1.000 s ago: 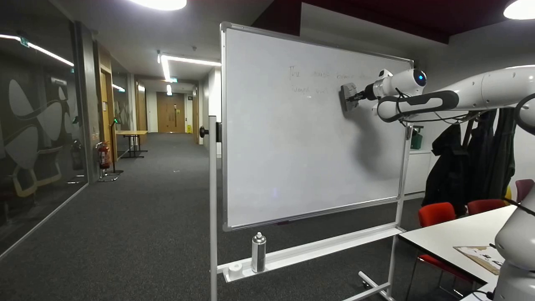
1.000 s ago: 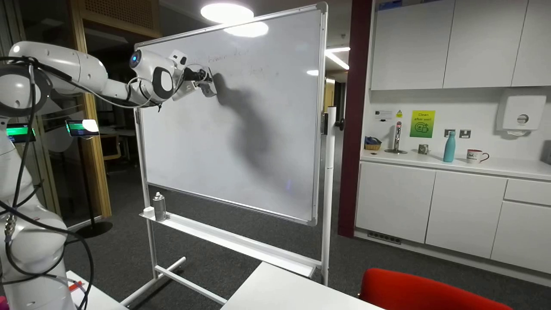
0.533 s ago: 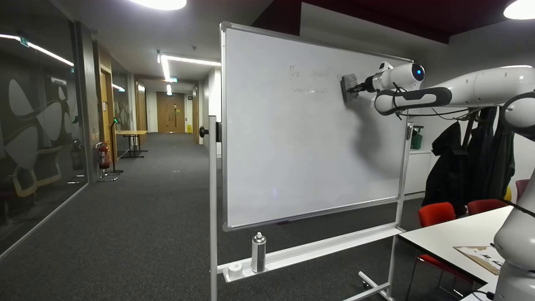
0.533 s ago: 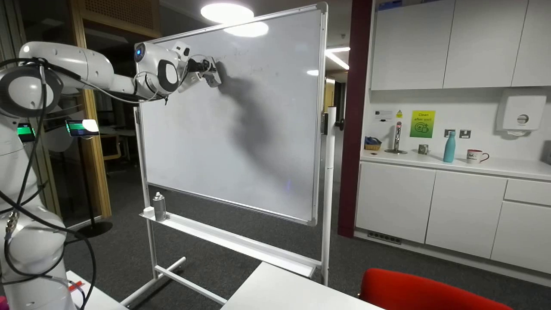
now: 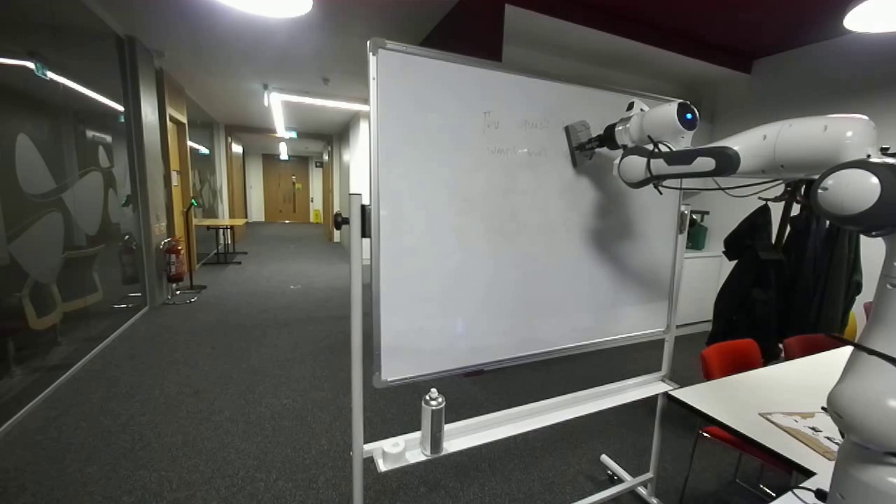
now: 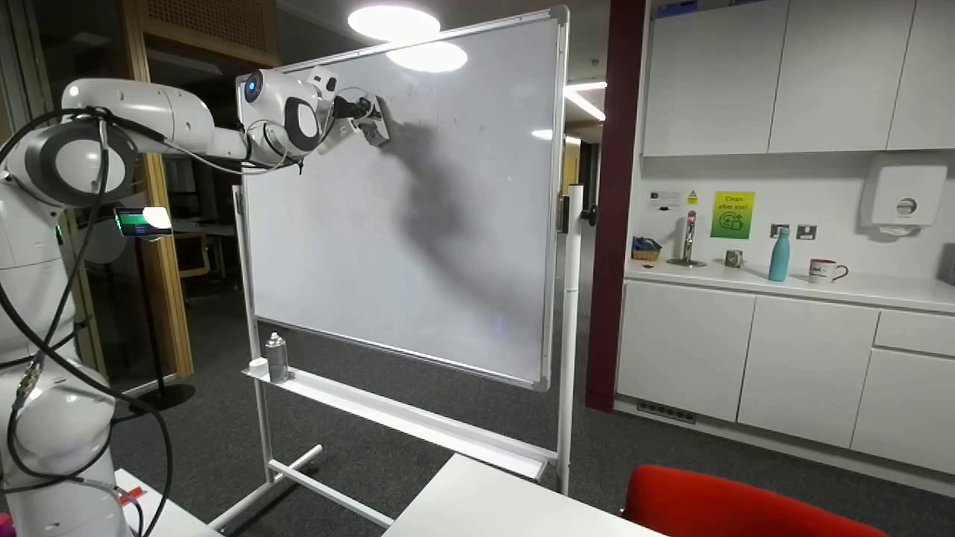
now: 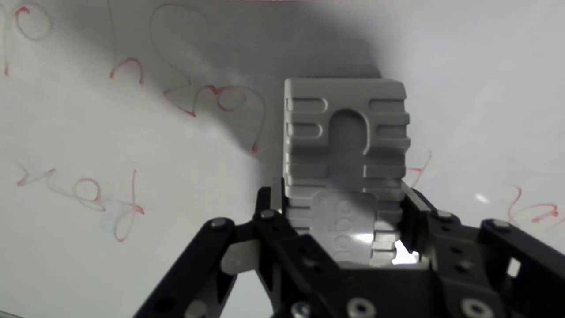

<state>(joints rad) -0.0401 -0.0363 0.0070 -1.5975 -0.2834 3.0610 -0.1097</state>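
Eraser (image 7: 346, 172), grey, clamped between jaws by its long sides, long axis near upright along whiteboard (image 5: 518, 224).

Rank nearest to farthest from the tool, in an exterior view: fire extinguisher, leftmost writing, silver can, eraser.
1. Eraser: held in the tool.
2. Leftmost writing: upper whiteboard.
3. Silver can: left end of the tray below.
4. Fire extinguisher: far left, background.

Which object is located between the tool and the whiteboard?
A grey whiteboard eraser, gripped by the tool, is between it and the whiteboard. Both exterior views show this; whether eraser and whiteboard touch, I cannot tell.
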